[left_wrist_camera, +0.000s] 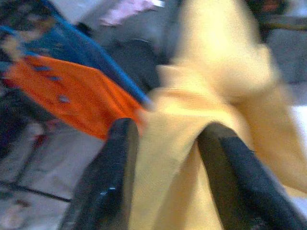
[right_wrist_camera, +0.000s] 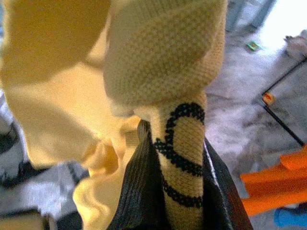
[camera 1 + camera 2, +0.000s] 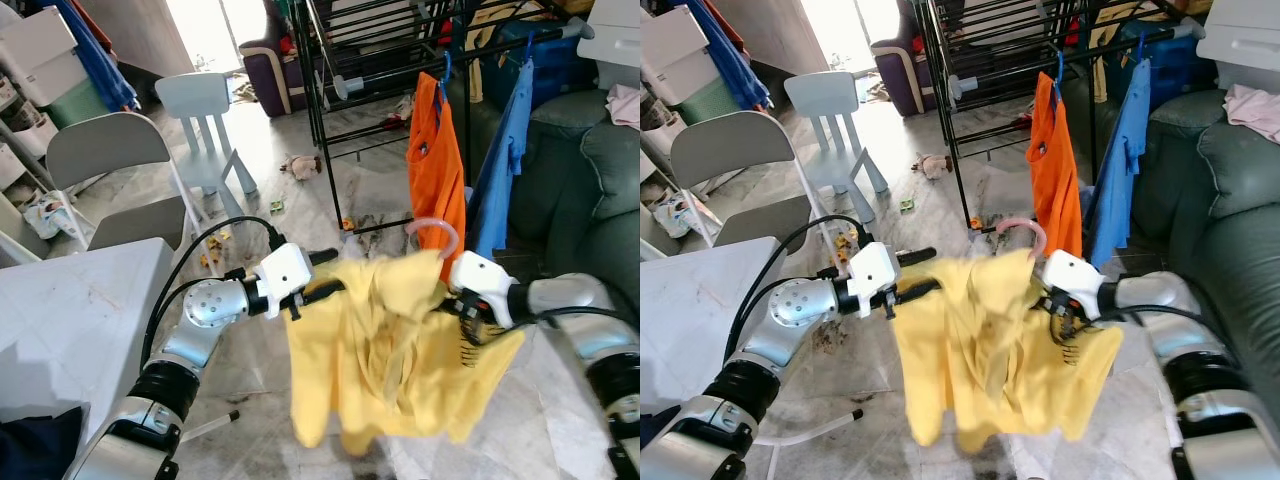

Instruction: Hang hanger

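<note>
Left eye view, both arms raised level, left pincer (image 3: 322, 275) and right pincer (image 3: 452, 300) gripping yellow shirt (image 3: 400, 350)

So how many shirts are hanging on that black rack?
2: an orange shirt and a blue shirt beside it, toward the sofa. Others may be hidden farther back.

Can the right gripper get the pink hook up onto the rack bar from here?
Probably not yet. The right gripper is shut on the yellow shirt, and the pink hook sits well below the rack bar, short of it.
</note>
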You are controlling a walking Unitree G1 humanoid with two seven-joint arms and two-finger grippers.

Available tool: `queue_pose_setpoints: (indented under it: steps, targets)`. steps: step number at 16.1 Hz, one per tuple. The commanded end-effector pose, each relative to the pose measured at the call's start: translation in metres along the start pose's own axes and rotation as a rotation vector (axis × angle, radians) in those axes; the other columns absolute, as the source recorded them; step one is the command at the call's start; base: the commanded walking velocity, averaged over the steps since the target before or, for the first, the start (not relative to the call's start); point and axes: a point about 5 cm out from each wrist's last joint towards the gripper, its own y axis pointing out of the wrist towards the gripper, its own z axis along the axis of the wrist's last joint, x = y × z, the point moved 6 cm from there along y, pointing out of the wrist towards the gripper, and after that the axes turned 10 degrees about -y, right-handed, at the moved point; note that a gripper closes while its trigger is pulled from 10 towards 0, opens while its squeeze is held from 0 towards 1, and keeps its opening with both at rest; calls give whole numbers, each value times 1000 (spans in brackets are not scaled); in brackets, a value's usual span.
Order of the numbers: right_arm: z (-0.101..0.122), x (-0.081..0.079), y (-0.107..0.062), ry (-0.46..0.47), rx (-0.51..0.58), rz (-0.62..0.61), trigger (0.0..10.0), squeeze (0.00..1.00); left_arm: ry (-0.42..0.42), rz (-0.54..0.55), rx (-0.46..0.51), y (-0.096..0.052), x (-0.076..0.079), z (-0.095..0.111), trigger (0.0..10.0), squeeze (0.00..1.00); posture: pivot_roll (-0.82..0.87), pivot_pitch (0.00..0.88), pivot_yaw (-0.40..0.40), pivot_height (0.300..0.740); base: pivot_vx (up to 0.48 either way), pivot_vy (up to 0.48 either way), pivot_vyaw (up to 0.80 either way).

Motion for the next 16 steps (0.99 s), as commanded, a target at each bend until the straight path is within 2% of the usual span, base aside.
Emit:
queue_pose_setpoints:
  steps: [1,3,4,5,6,8,9,10,12,13,14,15,16]
  targets:
    - [14,12,2,12,52,-74,0,0,-37,-54,-66,-9,9,-17,10000,1000,-204,0,181,740,0,0,0]
    - [12,22,7,123,46,-210,0,0,-53,-87,-96,-13,18,-26,10000,1000,-204,0,182,740,0,0,0]
    - [11,24,8,143,44,-233,0,0,-56,-77,-92,-13,17,-26,10000,1000,-204,0,182,740,0,0,0]
    - [8,26,11,228,43,-300,0,0,-72,-28,-82,-14,12,-27,10000,1000,-207,0,184,740,0,0,0]
    - [8,25,12,249,39,-310,0,0,-76,-8,-77,-15,10,-27,10000,1000,-208,0,186,740,0,0,0]
    - [2,22,15,340,24,-378,0,0,-151,204,-32,-22,-18,-26,10000,1000,-211,0,186,740,0,0,0]
    - [-2,22,16,396,15,-433,0,0,-210,339,1,-29,-34,-27,10000,1000,-213,0,189,740,0,0,0]
    - [-2,22,16,415,14,-457,0,0,-243,406,23,-34,-42,-27,10000,1000,-213,0,190,740,0,0,0]
    - [-6,20,16,519,6,-548,0,0,-349,683,85,-60,-67,-34,10000,1000,-213,0,190,740,0,0,0]
    - [-9,16,16,555,-13,-580,1725,0,-389,795,103,-73,-74,-39,10000,1000,-212,0,189,740,0,0,0]
    - [-8,13,17,575,-14,-604,2941,0,-405,898,93,-85,-79,-45,10000,1000,-212,0,187,740,0,0,0]
    - [-6,8,19,624,-12,-639,10000,0,-428,980,105,-99,-80,-50,10000,1000,-211,0,187,740,0,0,0]
    - [-7,4,21,641,-27,-660,10000,0,-442,1001,107,-103,-78,-52,10000,1000,-211,0,187,740,0,0,0]
